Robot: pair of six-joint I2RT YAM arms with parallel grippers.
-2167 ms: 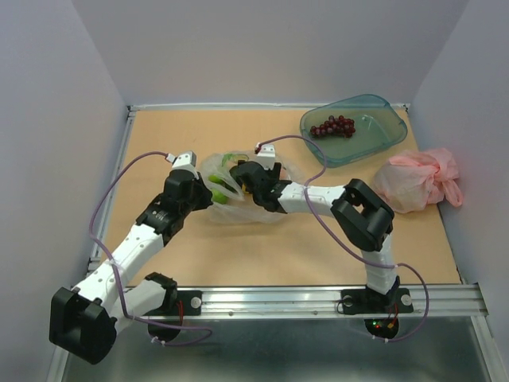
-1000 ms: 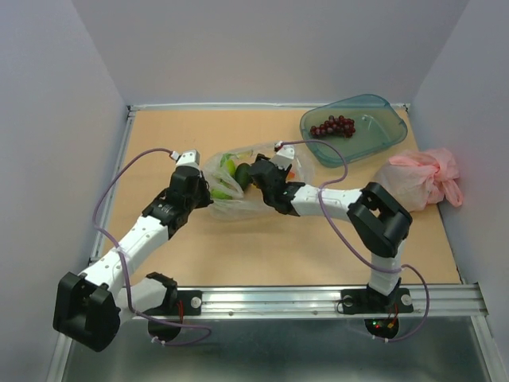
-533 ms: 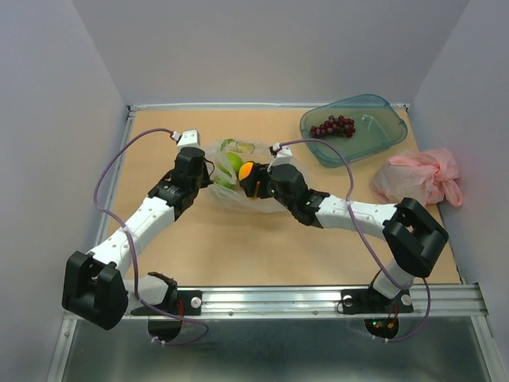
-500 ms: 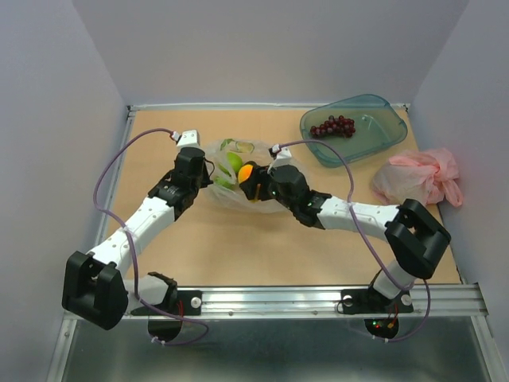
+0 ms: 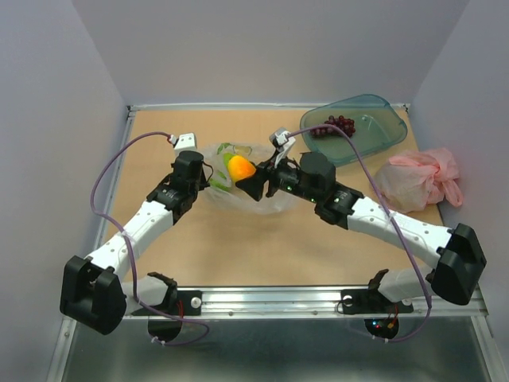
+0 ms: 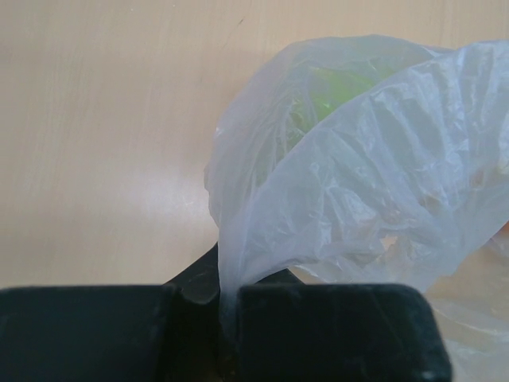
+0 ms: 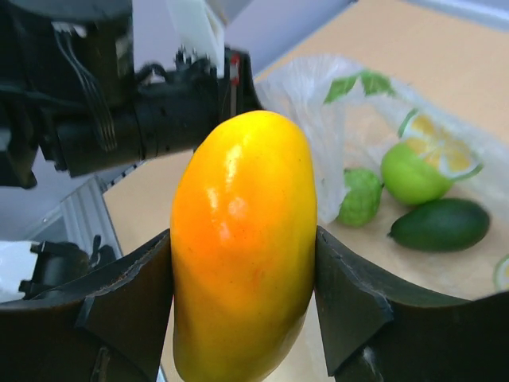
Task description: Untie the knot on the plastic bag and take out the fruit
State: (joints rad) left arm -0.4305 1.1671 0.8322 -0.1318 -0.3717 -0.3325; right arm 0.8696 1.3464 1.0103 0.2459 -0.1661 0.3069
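Observation:
The clear plastic bag (image 5: 238, 191) lies open mid-table. My left gripper (image 5: 205, 177) is shut on its left edge; the film (image 6: 358, 183) runs between the closed fingers. My right gripper (image 5: 245, 177) is shut on the orange-yellow mango (image 5: 240, 168), held above the bag's mouth; the mango (image 7: 242, 247) fills the right wrist view. Inside the bag lie two light green fruits, one knobbly (image 7: 359, 196) and one smooth (image 7: 415, 172), and a dark green one (image 7: 439, 224). The grape bunch (image 5: 334, 126) lies in the teal tray (image 5: 382, 135).
A pink plastic bag (image 5: 419, 179) sits at the right edge of the table. The teal tray stands at the back right. Grey walls close in the left, back and right sides.
My right gripper has lifted the mango out of the bag, its arm stretching out. My left gripper has kept its hold on the bag edge.

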